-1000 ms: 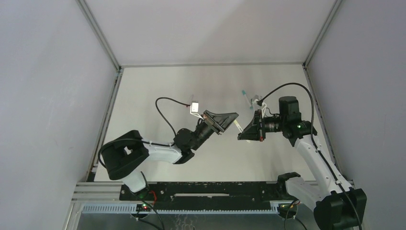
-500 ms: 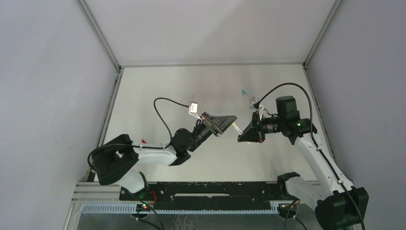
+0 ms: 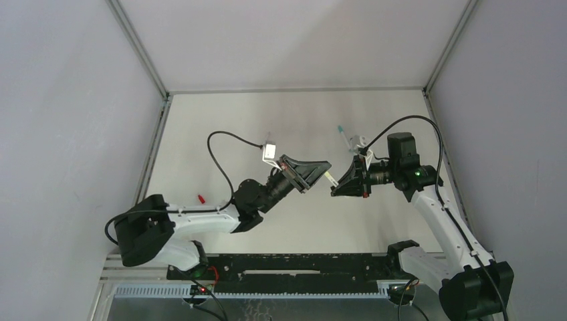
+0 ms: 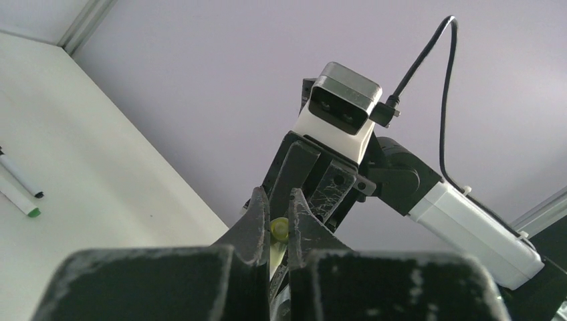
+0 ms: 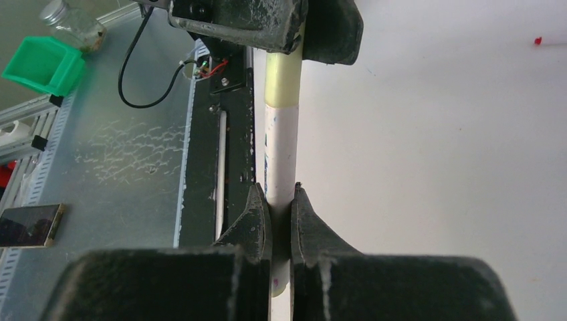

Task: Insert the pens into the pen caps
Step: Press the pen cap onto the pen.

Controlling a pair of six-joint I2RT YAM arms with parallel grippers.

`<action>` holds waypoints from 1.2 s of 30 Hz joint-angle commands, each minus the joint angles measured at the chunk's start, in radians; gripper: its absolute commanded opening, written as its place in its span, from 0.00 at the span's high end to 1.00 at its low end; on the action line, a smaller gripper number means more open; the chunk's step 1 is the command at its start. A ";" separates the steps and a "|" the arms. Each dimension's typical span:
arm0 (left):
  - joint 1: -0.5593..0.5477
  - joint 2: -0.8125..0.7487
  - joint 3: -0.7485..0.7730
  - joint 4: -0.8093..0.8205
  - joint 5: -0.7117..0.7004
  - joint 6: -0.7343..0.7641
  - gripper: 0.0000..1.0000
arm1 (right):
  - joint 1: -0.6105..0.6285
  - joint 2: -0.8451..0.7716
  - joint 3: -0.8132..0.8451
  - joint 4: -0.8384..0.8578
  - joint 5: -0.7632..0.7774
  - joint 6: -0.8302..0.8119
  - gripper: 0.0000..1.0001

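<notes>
The left gripper (image 4: pixel 275 217) was seen clenched on a yellow-green cap (image 5: pixel 283 80), and the right gripper (image 5: pixel 281 204) was clamped around the white barrel of a pen (image 5: pixel 281 147). The two grippers were held tip to tip in the air above the table (image 3: pixel 294 114), a little toward 3 o'clock from its middle. In the right wrist view the cap was seen at the pen's 12 o'clock end, in line with the barrel, and no gap could be made out between them. A second pen (image 3: pixel 343 137) with a teal end lay on the table at 12 o'clock of the grippers. A red cap (image 3: pixel 200 198) lay well apart at 9 o'clock, just beside the left arm (image 3: pixel 200 217). Two more pens, one black-tipped (image 4: pixel 20 175) and one green-tipped (image 4: pixel 17 198), were seen side by side at 9 o'clock in the left wrist view.
</notes>
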 commanded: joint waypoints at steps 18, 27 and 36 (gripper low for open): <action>-0.057 -0.175 0.133 -0.372 0.079 0.172 0.58 | 0.006 0.032 0.026 0.168 -0.060 -0.089 1.00; -0.054 -0.263 0.139 -0.506 0.002 0.249 0.34 | -0.002 0.035 0.027 0.157 -0.069 -0.103 1.00; -0.054 -0.351 0.087 -0.616 -0.064 0.348 0.29 | -0.019 0.054 0.026 0.138 -0.084 -0.128 1.00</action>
